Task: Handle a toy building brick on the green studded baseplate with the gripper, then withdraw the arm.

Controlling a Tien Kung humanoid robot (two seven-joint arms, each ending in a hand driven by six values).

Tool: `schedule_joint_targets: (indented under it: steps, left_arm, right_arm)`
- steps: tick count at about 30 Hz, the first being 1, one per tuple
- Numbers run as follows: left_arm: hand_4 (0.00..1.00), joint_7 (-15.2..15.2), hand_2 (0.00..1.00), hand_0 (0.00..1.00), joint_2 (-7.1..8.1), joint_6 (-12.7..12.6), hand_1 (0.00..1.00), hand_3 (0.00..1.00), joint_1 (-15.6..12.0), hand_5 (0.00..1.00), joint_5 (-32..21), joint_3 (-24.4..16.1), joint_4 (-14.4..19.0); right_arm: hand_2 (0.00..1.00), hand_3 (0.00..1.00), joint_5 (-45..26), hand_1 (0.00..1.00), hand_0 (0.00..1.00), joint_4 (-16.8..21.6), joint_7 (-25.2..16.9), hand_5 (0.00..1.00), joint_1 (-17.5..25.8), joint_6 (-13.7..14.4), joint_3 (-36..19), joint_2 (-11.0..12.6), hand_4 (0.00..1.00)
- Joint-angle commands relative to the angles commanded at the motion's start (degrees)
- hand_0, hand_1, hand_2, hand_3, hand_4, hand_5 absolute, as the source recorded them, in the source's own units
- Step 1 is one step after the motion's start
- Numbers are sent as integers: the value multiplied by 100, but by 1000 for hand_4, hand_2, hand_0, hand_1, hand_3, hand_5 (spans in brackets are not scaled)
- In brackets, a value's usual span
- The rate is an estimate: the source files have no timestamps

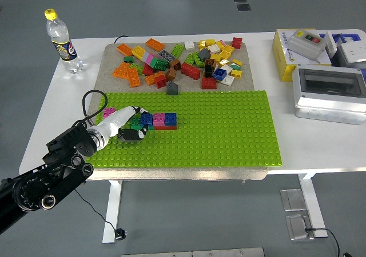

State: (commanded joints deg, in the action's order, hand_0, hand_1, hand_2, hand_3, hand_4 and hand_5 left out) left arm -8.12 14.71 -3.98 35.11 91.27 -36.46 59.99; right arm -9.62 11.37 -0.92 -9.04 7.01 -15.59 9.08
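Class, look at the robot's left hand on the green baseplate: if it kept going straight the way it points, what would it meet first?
Probably the row of bricks standing on the baseplate, directly ahead of the left hand.

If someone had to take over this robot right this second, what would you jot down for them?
Left hand: on the green studded baseplate, its fingers curled at the left end of a short row of joined toy bricks (green, blue, pink, blue over red). Whether it actually grips a brick cannot be told.
Right hand: out of view.
Loose pile of mixed coloured bricks lies on the beige mat beyond the baseplate, untouched.
A single pink brick sits on the baseplate by the hand's wrist.
Done: the row stands on the baseplate.
Left: finish handling the brick, then withdraw the left arm.
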Motion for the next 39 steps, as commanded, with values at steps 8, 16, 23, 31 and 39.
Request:
schedule_joint_targets:
  steps: [8, 16, 23, 31, 39]
  left_arm:
    - [396, -1, 957, 998, -14, -28, 954, 587, 17, 247, 94, 6, -28]
    - [418, -3, 957, 998, -22, -13, 957, 665, 28, 243, 112, 37, -51]
    - [417, -11, 959, 998, -29, 0, 957, 658, 31, 244, 141, 59, -57]
    - [422, -1, 960, 998, -33, 3, 956, 669, 38, 242, 156, 66, -57]
    - [474, 7, 960, 998, -38, 2, 957, 786, 42, 242, 156, 77, -70]
  right_arm:
    - [754, 722, 5, 701, 710, -2, 5, 738, -11, -1, -19, -1, 528]
    - [754, 722, -6, 702, 710, -5, 11, 738, -14, -4, -25, 0, 529]
    - [754, 722, -14, 701, 710, -6, 12, 739, -16, -5, -26, 2, 531]
    - [754, 723, -24, 700, 709, -7, 14, 738, -23, -4, -21, 4, 531]
    - [753, 722, -22, 698, 709, -6, 16, 738, -23, -3, -28, 5, 532]
